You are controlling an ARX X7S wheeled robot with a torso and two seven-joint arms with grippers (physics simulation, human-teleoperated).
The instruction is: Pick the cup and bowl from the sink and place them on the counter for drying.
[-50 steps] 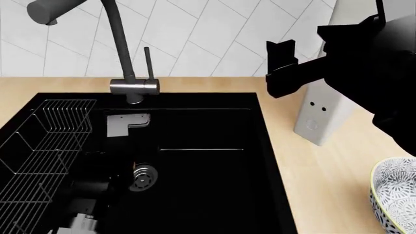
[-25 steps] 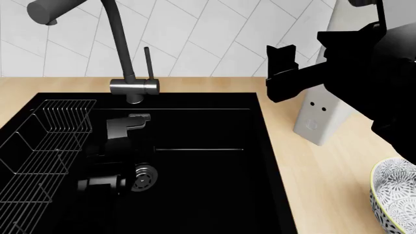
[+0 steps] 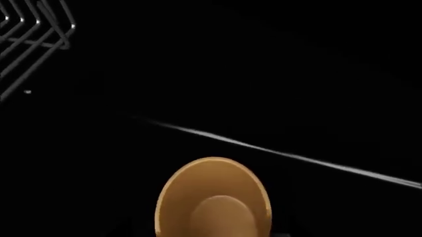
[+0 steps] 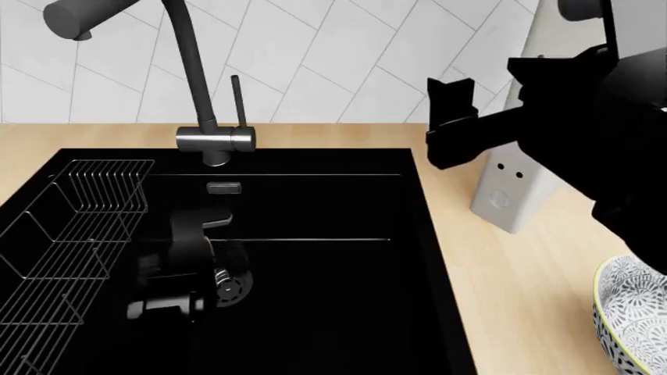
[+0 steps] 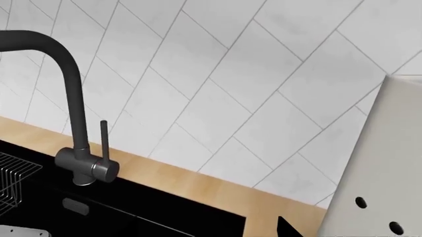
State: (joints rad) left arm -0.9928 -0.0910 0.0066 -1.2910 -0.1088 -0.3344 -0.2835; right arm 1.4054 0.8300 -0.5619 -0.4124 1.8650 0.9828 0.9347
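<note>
The left gripper (image 4: 198,234) is low inside the black sink (image 4: 333,312), left of the middle of the head view. The cup (image 3: 214,200) sits between its jaws, which look closed on it. The right gripper (image 4: 451,117) hangs at the upper right, and I cannot tell how its jaws stand. The bowl (image 4: 630,312) rests on the table (image 4: 511,281) at the lower right.

The bowl (image 4: 636,316) is cut off at the head view's 4 o'clock corner. The cup (image 3: 213,198) runs off the left wrist picture's edge. The left gripper (image 4: 187,234), black against the sink (image 4: 333,312), hides its jaws; the drain (image 4: 231,283) is half covered.
</note>
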